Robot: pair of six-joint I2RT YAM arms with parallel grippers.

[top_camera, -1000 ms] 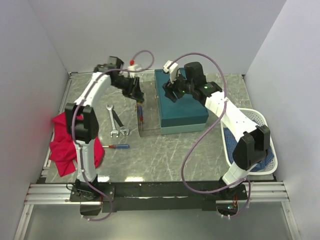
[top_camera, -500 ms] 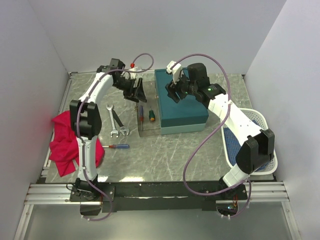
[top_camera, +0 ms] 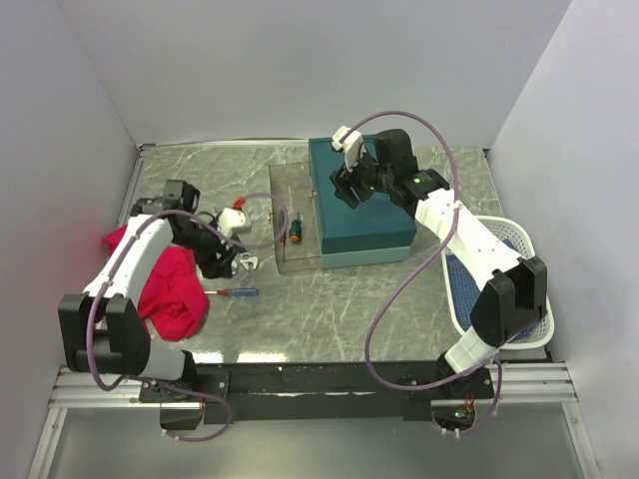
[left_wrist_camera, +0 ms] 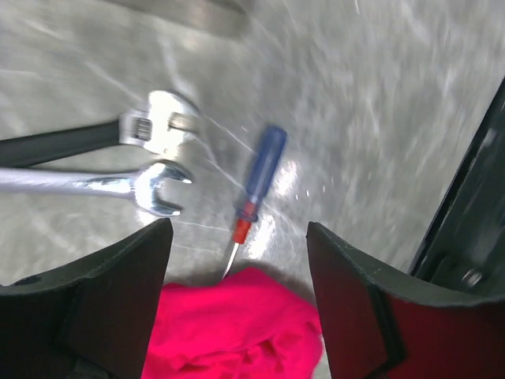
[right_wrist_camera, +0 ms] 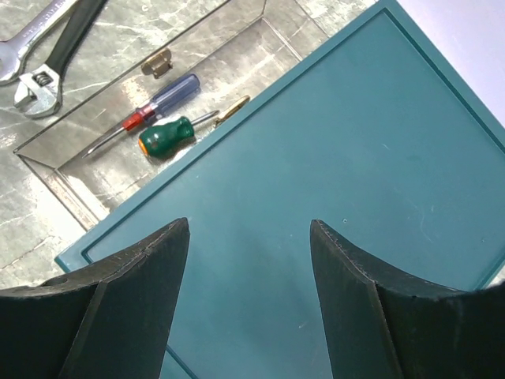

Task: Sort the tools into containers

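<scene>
Left pincer [left_wrist_camera: 238, 237] is spread wide with nothing in it, hanging low over the counter [left_wrist_camera: 379, 95]. My guess is it's going for the red-and-blue screwdriver [left_wrist_camera: 256, 178]. That one lies lengthwise in the gap between the two fingers, so closing should squeeze across it, which is what you'd want. The metal tip ends right at the edge of the red cloth [left_wrist_camera: 237, 324], so I'd shift forward and come down on the fat blue handle, not the skinny shaft, or it'll bunch up fabric too. The two silver wrenches [left_wrist_camera: 150, 185] sit just beside the left-hand finger, heads pointing at the screwdriver, so go straight down and don't sweep sideways. Right pincer [right_wrist_camera: 248, 229] is also open and empty, hovering over the teal box [right_wrist_camera: 355, 158]. A stubby green screwdriver [right_wrist_camera: 166, 136] already lies in the clear tray [right_wrist_camera: 87, 185] alongside that box.
</scene>
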